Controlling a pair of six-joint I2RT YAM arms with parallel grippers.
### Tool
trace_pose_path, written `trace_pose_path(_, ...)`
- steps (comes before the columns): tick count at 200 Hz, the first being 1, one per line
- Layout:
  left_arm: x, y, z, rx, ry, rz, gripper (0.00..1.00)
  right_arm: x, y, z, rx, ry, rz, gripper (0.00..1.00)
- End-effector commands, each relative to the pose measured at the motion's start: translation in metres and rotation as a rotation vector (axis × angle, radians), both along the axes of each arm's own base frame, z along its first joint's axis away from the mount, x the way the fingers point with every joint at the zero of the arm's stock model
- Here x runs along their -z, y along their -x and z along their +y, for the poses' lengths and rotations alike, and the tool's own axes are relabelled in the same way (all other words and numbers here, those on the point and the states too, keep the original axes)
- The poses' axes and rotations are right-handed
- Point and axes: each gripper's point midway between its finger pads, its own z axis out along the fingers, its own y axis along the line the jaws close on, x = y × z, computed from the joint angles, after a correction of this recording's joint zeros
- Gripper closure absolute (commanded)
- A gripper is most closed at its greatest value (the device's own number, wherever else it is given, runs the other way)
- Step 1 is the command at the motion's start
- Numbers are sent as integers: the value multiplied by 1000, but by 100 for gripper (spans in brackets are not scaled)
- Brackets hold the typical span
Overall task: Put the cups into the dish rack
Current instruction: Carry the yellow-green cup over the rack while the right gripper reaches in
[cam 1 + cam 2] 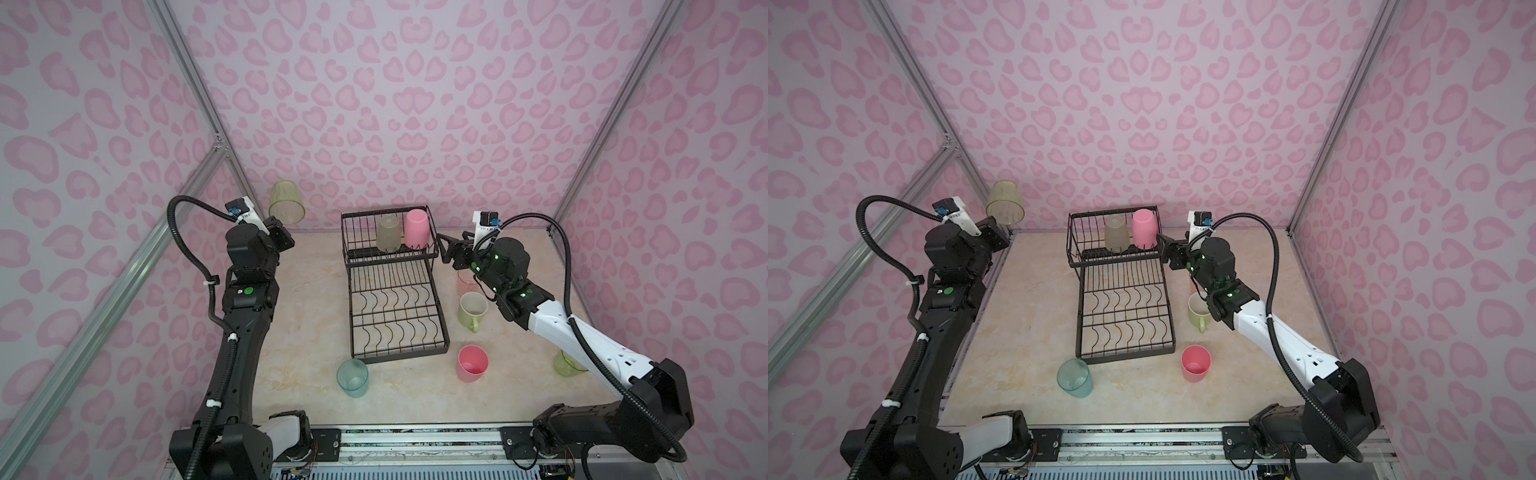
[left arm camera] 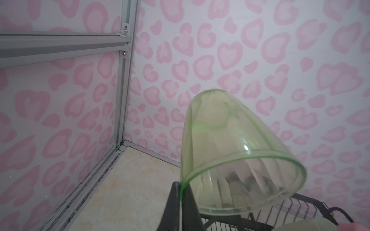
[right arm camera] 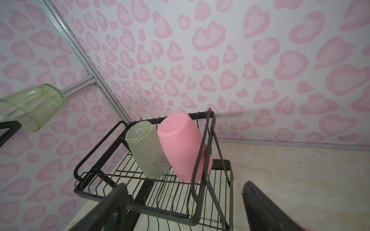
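Dish rack (image 1: 390, 258) on beige tabletop (image 1: 307, 332), pink-patterned walls (image 1: 415, 104).

- Eight cups in all, seen in a top view.
- Two solid pink ones: the upturned pink cup (image 1: 417, 226) and the upright pink cup (image 1: 472, 363).
- Two yellow-green ones: the lifted yellow-green cup (image 1: 286, 203) and the half-hidden yellow-green cup (image 1: 563, 366).
- One apiece: teal cup (image 1: 352, 377), frosted grey cup (image 1: 389, 232), pale green mug (image 1: 473, 309), pink-orange cup (image 1: 464, 284).
- One dish rack (image 1: 397, 314).
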Motion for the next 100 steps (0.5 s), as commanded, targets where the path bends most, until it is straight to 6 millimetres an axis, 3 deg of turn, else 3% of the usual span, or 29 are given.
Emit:
trace_pose_path(1,4,11,-27,131,41,-1,97,-8,13,3,-22,-28,7,11)
trace_pose_path(31,5,33,-57,290,72,-16,97,-23,37,6,-60,-81,3,9)
trace_pose_path(53,-4,51,-87,450,68,-60,97,-34,52,11,-92,-119,12,8)
trace_pose_path(80,-21,74,-126,635,38,-133,97,-46,66,25,-177,-212,50,6)
trace_pose_path(100,-22,83,-155,735,6,-155,97,-59,71,36,-233,-292,81,5)
